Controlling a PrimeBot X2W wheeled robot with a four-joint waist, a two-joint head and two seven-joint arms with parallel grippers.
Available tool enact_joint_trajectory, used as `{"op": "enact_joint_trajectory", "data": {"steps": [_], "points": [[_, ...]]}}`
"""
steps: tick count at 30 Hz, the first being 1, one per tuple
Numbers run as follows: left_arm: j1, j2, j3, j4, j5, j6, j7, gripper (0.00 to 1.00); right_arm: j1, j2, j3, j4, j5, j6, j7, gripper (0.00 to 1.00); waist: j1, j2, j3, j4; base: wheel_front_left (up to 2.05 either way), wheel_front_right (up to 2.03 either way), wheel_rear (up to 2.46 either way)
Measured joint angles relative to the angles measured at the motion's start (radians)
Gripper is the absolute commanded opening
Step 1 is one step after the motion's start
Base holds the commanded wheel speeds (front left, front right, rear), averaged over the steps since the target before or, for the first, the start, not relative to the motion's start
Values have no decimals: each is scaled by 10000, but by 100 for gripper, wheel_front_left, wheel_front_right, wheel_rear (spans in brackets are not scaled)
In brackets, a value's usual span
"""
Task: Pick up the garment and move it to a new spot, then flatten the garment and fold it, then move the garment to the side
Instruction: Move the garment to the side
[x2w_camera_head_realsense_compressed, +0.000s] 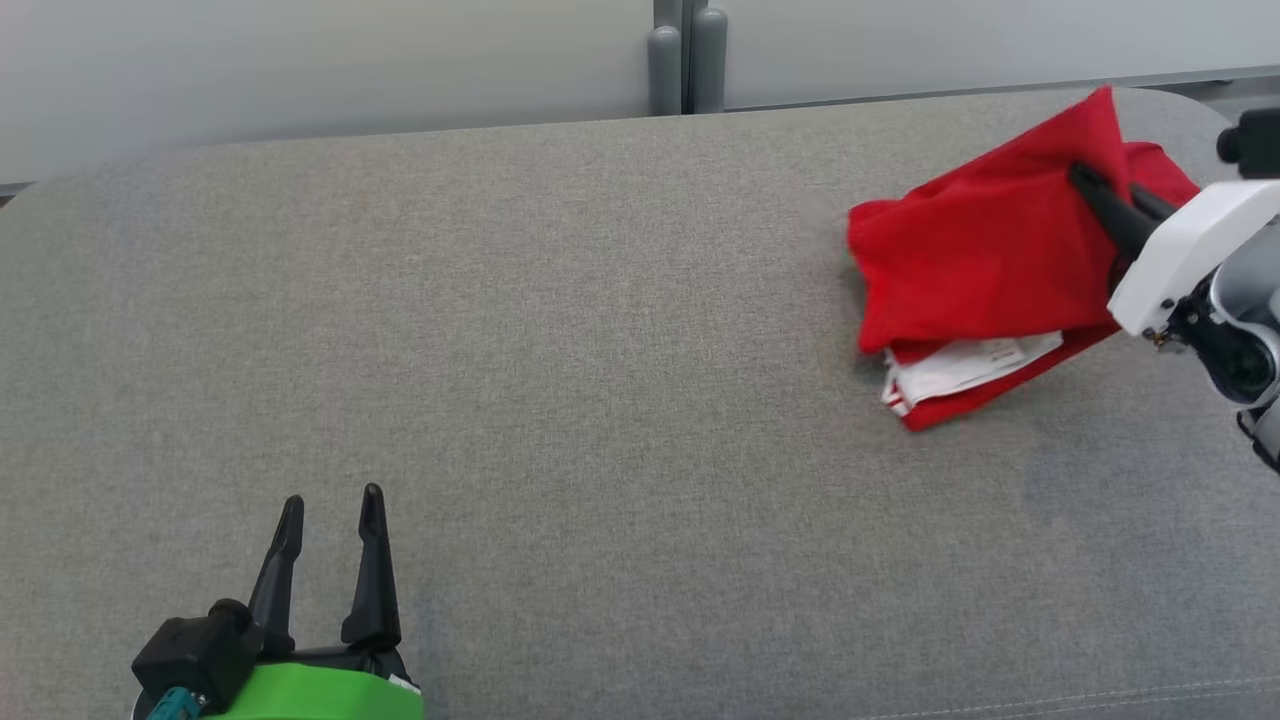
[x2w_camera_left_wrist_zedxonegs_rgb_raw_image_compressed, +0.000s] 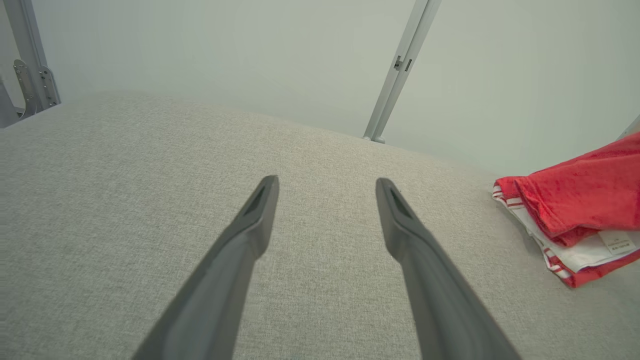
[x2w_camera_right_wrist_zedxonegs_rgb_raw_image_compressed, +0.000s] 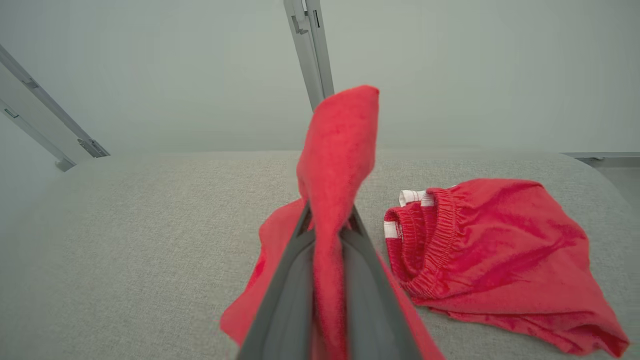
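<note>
Wide desk (x2w_camera_head_realsense_compressed: 560, 380) covered in grey woven cloth, rounded at the far corners. Just past its far edge, a grey double post (x2w_camera_head_realsense_compressed: 686, 55), upright. To either side of the post, pale smooth wall panels (x2w_camera_head_realsense_compressed: 300, 70), plain and unmarked. Well to the right of the post, along the near edge, a stitched seam (x2w_camera_head_realsense_compressed: 1100, 695). Soft, even light, with faint shadows only.

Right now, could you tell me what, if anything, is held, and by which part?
The right gripper pinches a raised fold of the red fabric garment; the left gripper holds nothing.
</note>
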Motion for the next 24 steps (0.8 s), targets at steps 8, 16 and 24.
{"op": "enact_joint_trajectory", "data": {"steps": [8, 16, 24], "points": [[2, 0, -79, -10, 19, -12, 0, 100, -939, -268, -151, 337, -54, -109, 596, 0, 0, 0, 141, 110, 0, 0, 0], [-19, 10, -244, -69, 226, -15, 2, 100, -1785, -525, -178, 673, -247, -190, 1143, 0, 0, 0, 573, 336, 0, 0, 0], [-337, 61, -176, -272, 291, -90, 2, 100, -2324, -1041, -199, 1260, -313, -370, 1689, 0, 0, 0, 1149, 601, 0, 0, 0]]}}
